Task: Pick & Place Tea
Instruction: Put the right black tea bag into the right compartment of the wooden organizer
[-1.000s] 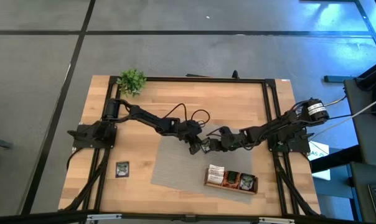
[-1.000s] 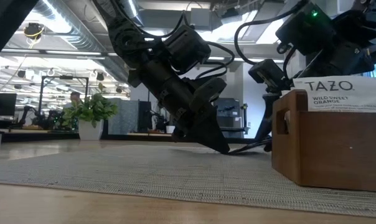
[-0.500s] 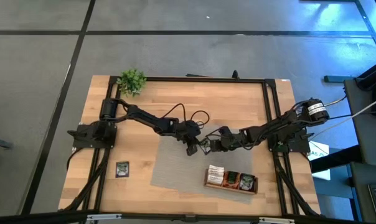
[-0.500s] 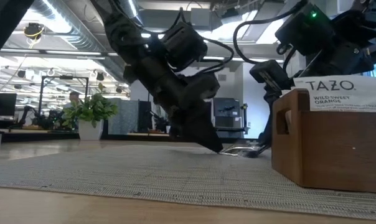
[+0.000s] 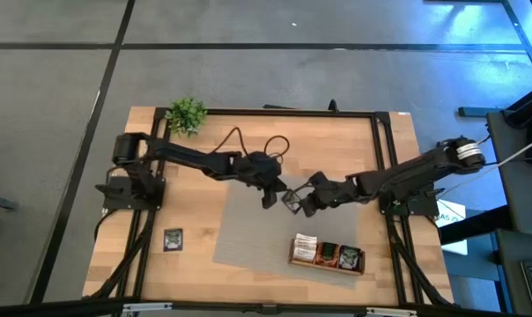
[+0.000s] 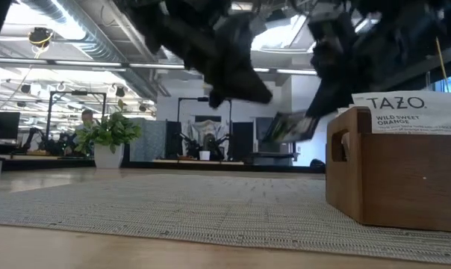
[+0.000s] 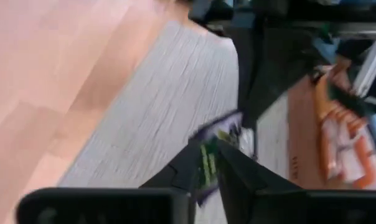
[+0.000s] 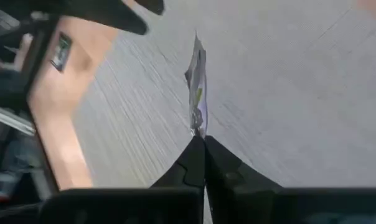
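Tea bag: a flat dark sachet (image 8: 196, 93), now lifted clear of the grey woven mat (image 5: 248, 238).
Right hand (image 5: 294, 201): pinched shut on its edge, mid-table.
Left hand (image 5: 268, 201): at its 9 o'clock, has risen too; grip unclear.
Wooden tray (image 5: 327, 255): at 5 o'clock, next stop, I'd judge.

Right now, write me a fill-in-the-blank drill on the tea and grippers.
The right gripper pinches a tea sachet above the grey ___; the left gripper hovers close by.
The white sachet in the wooden tray reads ___.
A lone dark sachet lies on the table by the ___ arm's base.
Missing: mat; TAZO; left.
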Available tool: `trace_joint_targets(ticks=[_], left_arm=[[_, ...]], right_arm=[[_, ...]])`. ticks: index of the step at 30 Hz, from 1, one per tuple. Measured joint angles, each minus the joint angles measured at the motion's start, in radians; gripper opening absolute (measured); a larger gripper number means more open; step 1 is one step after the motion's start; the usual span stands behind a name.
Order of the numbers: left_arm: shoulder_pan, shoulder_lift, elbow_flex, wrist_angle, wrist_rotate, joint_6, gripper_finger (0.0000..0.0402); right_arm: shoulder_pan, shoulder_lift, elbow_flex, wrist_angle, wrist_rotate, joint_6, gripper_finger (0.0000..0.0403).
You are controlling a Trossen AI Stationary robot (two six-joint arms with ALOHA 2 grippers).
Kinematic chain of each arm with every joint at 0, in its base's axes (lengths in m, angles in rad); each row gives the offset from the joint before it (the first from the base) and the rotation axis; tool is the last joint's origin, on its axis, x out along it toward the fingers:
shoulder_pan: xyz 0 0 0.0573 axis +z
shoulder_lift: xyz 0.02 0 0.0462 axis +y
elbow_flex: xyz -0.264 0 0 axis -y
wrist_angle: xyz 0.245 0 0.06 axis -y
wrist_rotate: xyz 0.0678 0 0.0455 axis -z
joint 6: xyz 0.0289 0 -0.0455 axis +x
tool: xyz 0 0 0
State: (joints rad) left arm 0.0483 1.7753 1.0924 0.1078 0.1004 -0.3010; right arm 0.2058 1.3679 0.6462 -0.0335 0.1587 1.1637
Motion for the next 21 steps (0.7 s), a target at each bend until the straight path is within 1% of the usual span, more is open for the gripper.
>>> trace_joint_targets(ticks=[5,7,9,11,13,15,18,21], left_arm=[[-0.013,-0.097,0.002,-0.024,-0.002,-0.016,0.0099],[-0.024,-0.130,0.001,-0.030,-0.002,-0.027,0.0120],[-0.039,-0.163,0.002,-0.035,-0.004,-0.046,0.0139],[-0.062,-0.184,0.002,0.003,-0.006,-0.081,0.0153],[-0.090,-0.192,0.002,0.044,-0.005,-0.114,0.0163],[-0.122,-0.193,0.002,0.104,-0.005,-0.143,0.0169],[-0.171,-0.197,0.002,0.187,-0.014,-0.149,0.0172],[-0.223,-0.196,0.002,0.252,-0.017,-0.149,0.0173]], right_arm=[[0.027,-0.102,0.179,-0.410,0.051,-0.103,0.0002],[0.056,-0.139,0.264,-0.542,0.077,-0.135,0.0002],[0.097,-0.173,0.350,-0.639,0.121,-0.174,0.0002],[0.149,-0.202,0.430,-0.683,0.177,-0.221,0.0002],[0.204,-0.225,0.505,-0.698,0.199,-0.300,0.0002],[0.263,-0.237,0.579,-0.689,0.199,-0.384,0.0001],[0.344,-0.237,0.669,-0.666,0.218,-0.464,0.0001],[0.416,-0.233,0.723,-0.606,0.290,-0.530,0.0001]])
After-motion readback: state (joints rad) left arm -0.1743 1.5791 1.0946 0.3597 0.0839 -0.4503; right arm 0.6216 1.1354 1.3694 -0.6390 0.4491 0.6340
